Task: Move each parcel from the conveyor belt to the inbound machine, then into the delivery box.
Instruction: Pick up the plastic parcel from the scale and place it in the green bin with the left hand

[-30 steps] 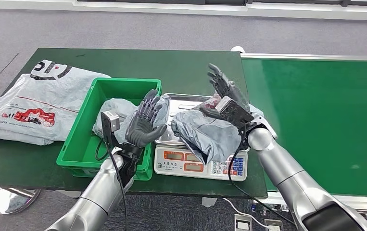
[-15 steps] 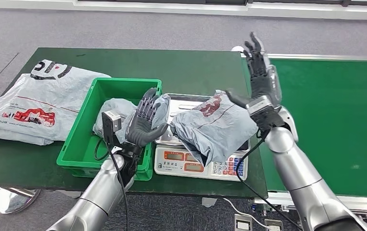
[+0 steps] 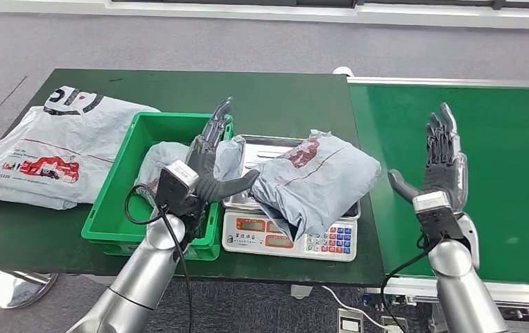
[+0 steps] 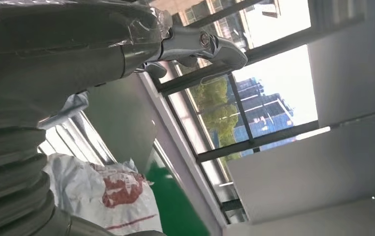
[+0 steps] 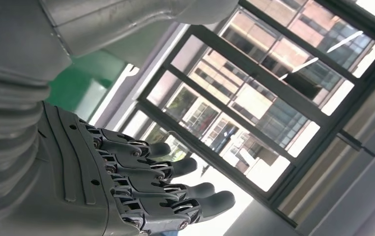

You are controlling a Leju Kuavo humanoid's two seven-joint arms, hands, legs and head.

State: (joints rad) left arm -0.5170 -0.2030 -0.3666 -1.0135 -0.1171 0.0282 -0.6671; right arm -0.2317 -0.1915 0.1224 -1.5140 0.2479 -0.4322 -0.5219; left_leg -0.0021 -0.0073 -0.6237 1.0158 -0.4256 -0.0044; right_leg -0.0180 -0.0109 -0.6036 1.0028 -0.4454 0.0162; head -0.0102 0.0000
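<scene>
The grey parcel (image 3: pixel 315 177) lies on the inbound machine (image 3: pixel 290 234), weighing step in hand. My right hand (image 3: pixel 440 168) hovers over the conveyor belt (image 3: pixel 497 139), fingers apart, empty. My left hand (image 3: pixel 209 163), fingers apart, is near the parcel's edge; next it must grip and carry it into the delivery box (image 3: pixel 119 201).

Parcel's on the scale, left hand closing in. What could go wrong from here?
1. The grey parcel overhangs the scale; a loose grab may drag the scale or drop the parcel.
2. The left hand sits by the green bin's rim, where another parcel already lies, so it could snag either.
3. The right hand is open over the conveyor, offering no support.
</scene>
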